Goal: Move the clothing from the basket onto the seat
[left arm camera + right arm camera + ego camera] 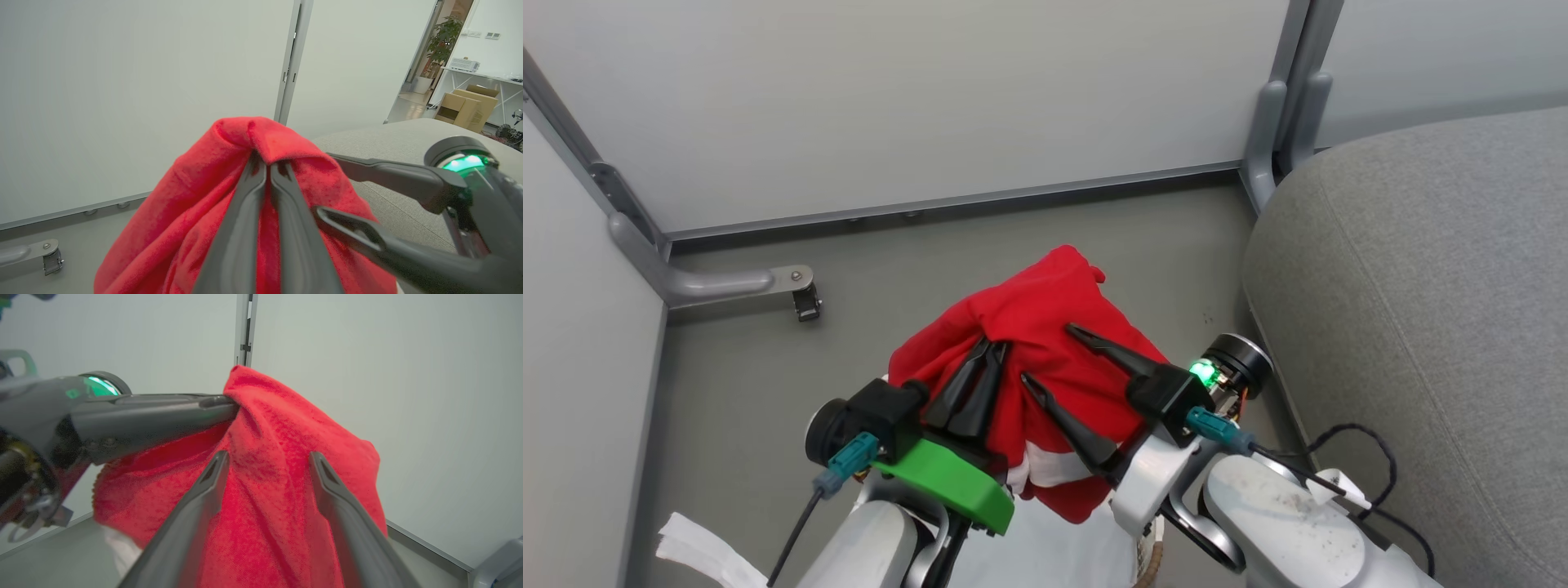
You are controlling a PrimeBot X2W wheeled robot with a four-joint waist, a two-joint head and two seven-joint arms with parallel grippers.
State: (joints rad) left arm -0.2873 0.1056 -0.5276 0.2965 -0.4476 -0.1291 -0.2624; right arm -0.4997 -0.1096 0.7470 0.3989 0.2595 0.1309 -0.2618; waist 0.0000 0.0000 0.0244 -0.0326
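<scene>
Left gripper [995, 343] fingers are pressed together, pinching a top fold of the clothing [1045, 302]. Right gripper [1048, 353] fingers are spread against it. The clothing hangs raised, left of the seat [1421, 286]. Transfer and release are not yet done.

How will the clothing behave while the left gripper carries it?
Probably floppy: the clothing drapes in folds from the left gripper, shut on one bunch. Likely light, since that pinch holds it up. Its hanging hem may swing or snag; the right gripper is open.

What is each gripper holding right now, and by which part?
The left gripper pinches a raised fold near the top of the clothing; the right gripper is open, gripping nothing.
</scene>
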